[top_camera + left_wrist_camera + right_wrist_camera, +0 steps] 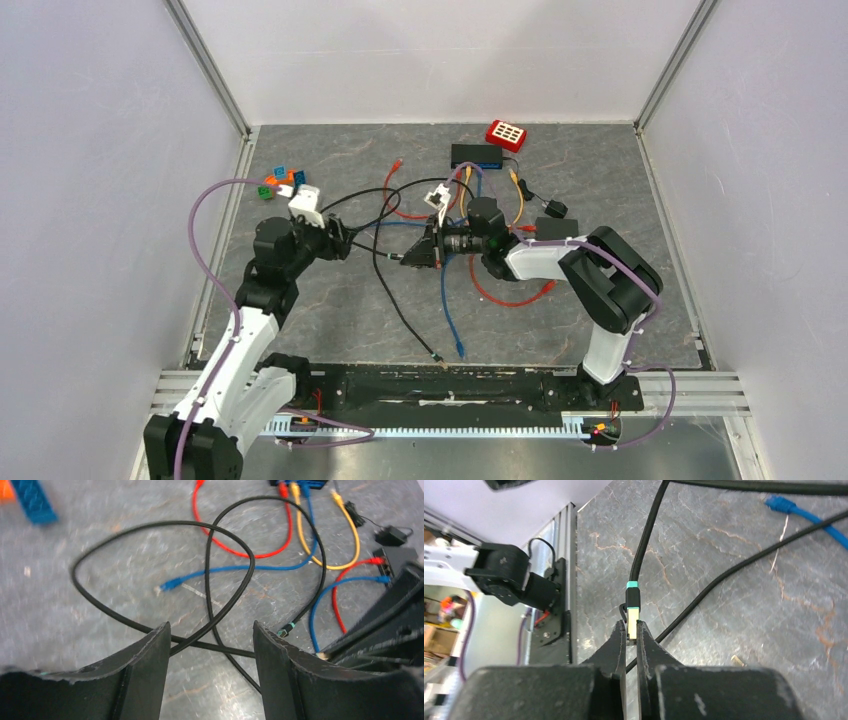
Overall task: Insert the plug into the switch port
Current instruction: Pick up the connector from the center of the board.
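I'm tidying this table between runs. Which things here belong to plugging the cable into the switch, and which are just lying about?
For the job:
- plug, pinched in the shut right gripper
- its black cable
- switch at the far side

Lying about:
- red block
- coloured blocks at the left edge
- blue cable
- red cable

The top view looks steeply down from above and behind both arm bases, far enough to hold the whole grey marbled tabletop (330, 320). Both wrist views sit low and close over it. They share the thin black round cable (395, 300) and the blue cable plug (170, 584), which lies upper right in the right wrist view.
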